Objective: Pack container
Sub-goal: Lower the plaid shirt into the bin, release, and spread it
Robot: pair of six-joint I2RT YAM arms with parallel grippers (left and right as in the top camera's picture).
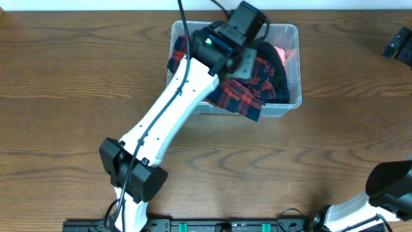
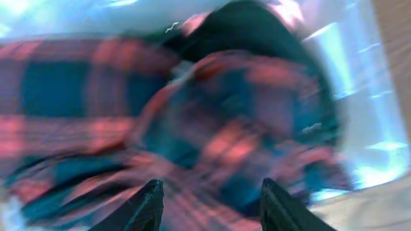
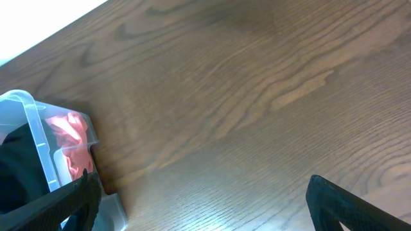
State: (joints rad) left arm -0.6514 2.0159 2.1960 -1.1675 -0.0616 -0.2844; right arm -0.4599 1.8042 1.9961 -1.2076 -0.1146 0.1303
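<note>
The left gripper [image 2: 215,208] has its jaws apart over the plaid cloth [image 2: 96,115] in the container [image 1: 293,38], far across the table [image 1: 64,96]; blur hides any contact. The right gripper [image 3: 205,215], jaws wide and empty, hovers over open wood. Cloth overhangs the container's near rim.

Wrist cam: right gripper [image 3: 205,208] spread wide, one finger [image 3: 61,205] low at the view's left, the other [image 3: 350,205] low at the right. Only wood table [image 3: 257,96] shows between them. A corner of the container [image 3: 32,122] sits just beside the left-side finger, which overlaps its wall in view; can't tell if they touch. Inside, pink-red cloth [image 3: 67,131] lies against the clear wall, and black cloth [image 3: 16,167] lies further out from that finger. Ahead of the fingers the wood runs to the table's far edge.
</note>
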